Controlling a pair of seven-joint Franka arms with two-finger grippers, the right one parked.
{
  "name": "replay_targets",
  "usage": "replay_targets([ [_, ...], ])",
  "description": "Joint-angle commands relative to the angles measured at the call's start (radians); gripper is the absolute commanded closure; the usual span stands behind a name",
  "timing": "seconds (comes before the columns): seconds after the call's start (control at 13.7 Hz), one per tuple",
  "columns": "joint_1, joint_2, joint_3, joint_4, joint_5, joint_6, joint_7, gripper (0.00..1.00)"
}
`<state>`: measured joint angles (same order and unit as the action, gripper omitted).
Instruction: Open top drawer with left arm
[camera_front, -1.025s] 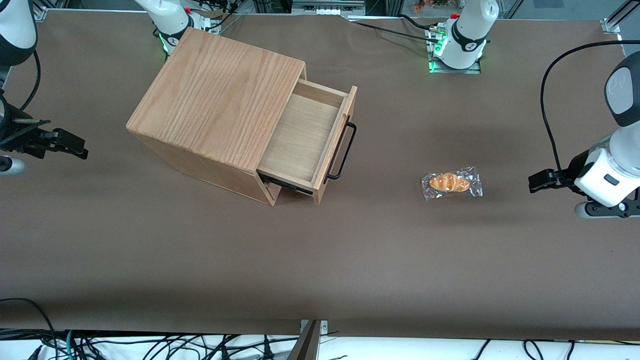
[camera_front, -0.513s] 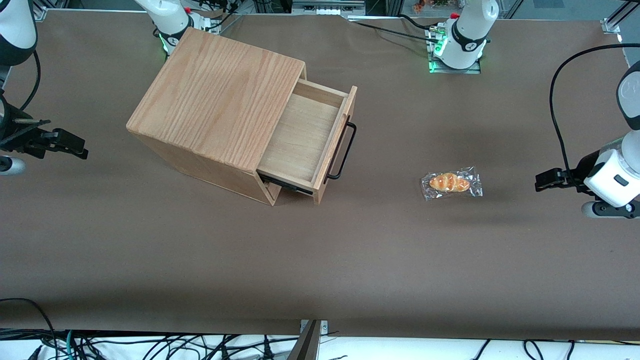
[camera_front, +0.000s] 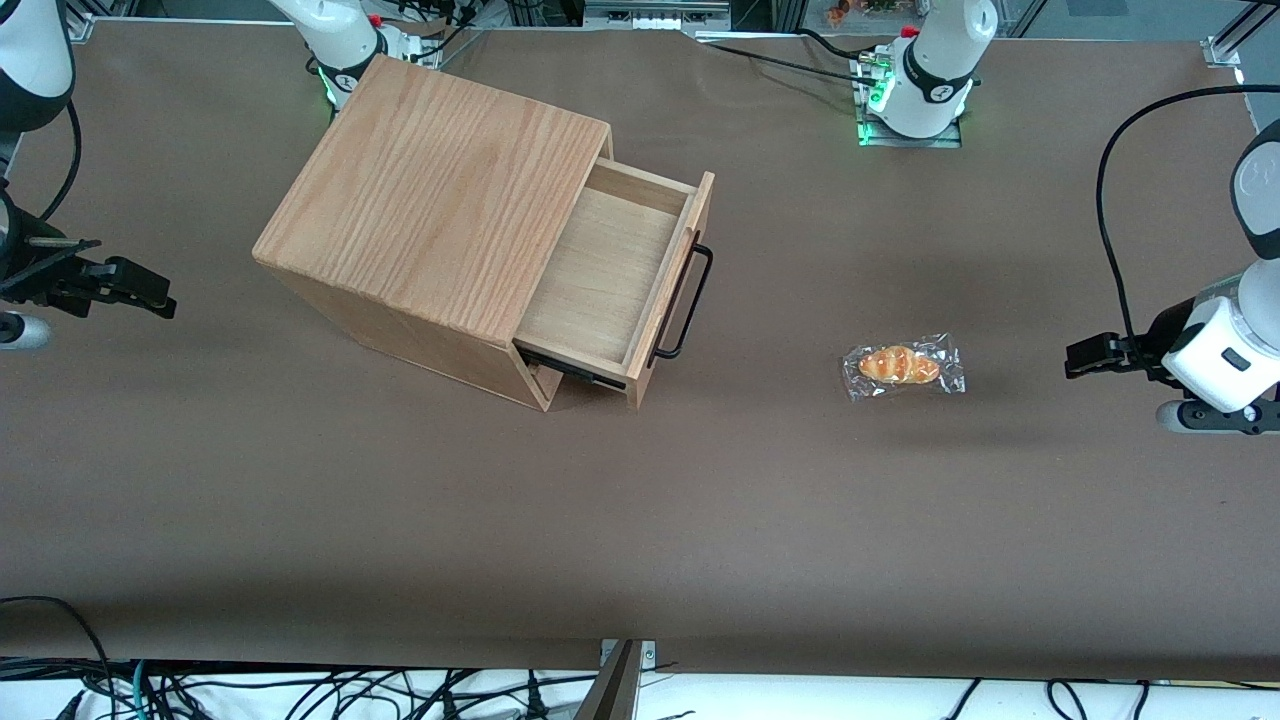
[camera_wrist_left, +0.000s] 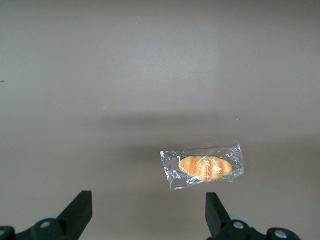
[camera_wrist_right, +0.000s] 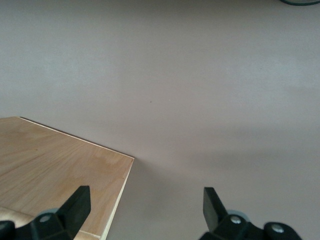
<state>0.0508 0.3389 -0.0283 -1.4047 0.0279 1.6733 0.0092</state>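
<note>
Hovering open-jawed, the black two-finger gripper (camera_front: 1078, 357) sits well apart from the pulled-out light-wood top drawer (camera_front: 610, 275).

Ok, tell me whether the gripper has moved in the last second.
Yes. The gripper has shifted slightly away from the wrapped bread roll, toward the working arm's end.

The front camera looked down steeply from high above the near edge of the bench (camera_front: 400, 520), taking in its whole width. The left wrist camera faced down past its spread tool (camera_wrist_left: 148, 215) from well above the brown surface, showing the wrapped bread roll (camera_wrist_left: 205, 168), which the front view shared (camera_front: 900, 366). The right wrist camera looked down likewise, catching a corner of the wooden box (camera_wrist_right: 55, 170), also seen in the front view (camera_front: 430, 220).
</note>
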Motion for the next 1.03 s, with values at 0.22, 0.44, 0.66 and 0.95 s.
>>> replay_targets([
  [0.22,0.009,-0.008,-0.007,0.006,-0.028,-0.030,0.020,0.00],
  [0.44,0.011,-0.008,-0.006,0.006,-0.028,-0.033,0.021,0.00],
  [0.66,0.014,-0.009,-0.004,0.006,-0.028,-0.037,0.028,0.00],
  [0.95,0.017,-0.014,-0.005,0.003,-0.028,-0.059,0.032,0.00],
])
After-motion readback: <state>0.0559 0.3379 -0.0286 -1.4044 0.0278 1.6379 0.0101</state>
